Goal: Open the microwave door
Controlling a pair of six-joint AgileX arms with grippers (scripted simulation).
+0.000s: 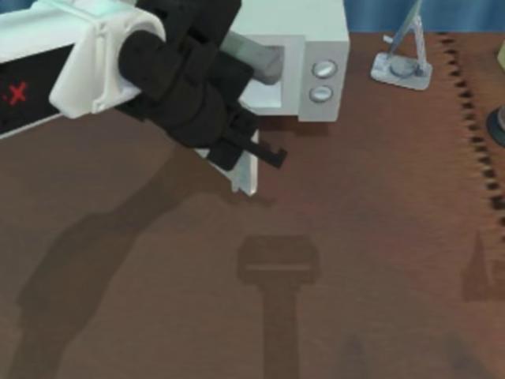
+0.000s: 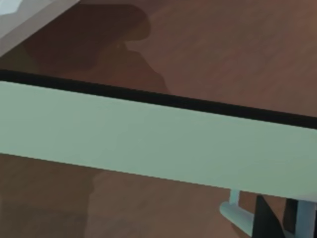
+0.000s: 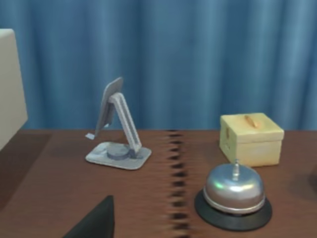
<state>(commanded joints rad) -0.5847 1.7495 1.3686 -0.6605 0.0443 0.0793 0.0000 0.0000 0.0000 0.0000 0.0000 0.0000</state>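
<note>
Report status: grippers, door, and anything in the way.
Left gripper at the door edge, door swung out from the microwave. Right gripper not visible in top view. Stand clear of the door.

A brown wooden counter [image 1: 379, 237] carries the white microwave [image 1: 319, 47] at top centre, a grey stand [image 1: 402, 67] to its right, a silver bell [image 3: 233, 191], and a yellow box [image 3: 251, 138].

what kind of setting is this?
Looks like a rendered tabletop test scene, not a real kitchen: a brown wooden table against a blue curtain, holding unrelated props: a white microwave with its door swung open, a grey stand, a service bell.
</note>
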